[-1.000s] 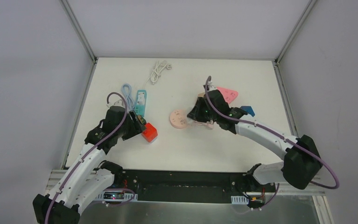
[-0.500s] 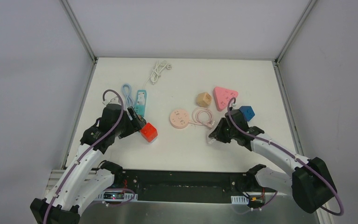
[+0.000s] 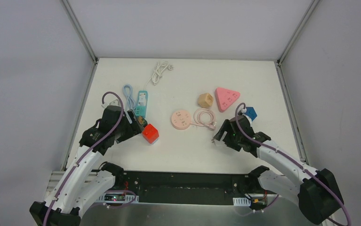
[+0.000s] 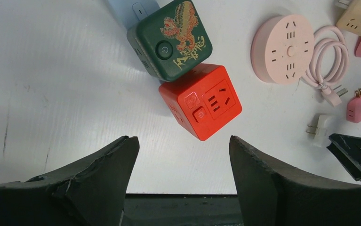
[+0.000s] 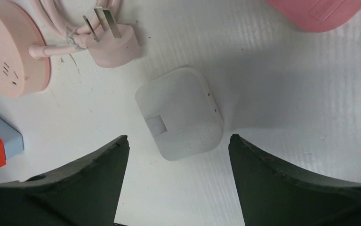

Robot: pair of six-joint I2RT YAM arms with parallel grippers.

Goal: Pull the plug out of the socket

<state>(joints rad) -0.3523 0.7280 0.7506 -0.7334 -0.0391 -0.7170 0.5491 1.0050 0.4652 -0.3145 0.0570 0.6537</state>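
Observation:
A white plug (image 5: 180, 113) lies flat on the table, apart from every socket; its near end sits between the tips of my open right gripper (image 5: 178, 139), untouched. The left wrist view shows this plug (image 4: 320, 127) too. The tan cube socket (image 3: 205, 100) stands farther back with nothing plugged in. My right gripper (image 3: 218, 136) hovers near the table's front, right of centre. My left gripper (image 4: 183, 141) is open and empty, just short of a red cube socket (image 4: 202, 101).
A dark green cube (image 4: 169, 37) touches the red one. A round pink socket (image 3: 180, 119) with coiled cord and pink plug (image 5: 115, 44) sits mid-table. A pink triangular socket (image 3: 227, 98), a blue cube (image 3: 249, 113), a teal power strip (image 3: 142, 101) and cables (image 3: 159, 70) lie behind.
My right gripper came from the tan cube toward the front with the white plug, then opened and left it on the table. My left gripper opened wider and drew back slightly.

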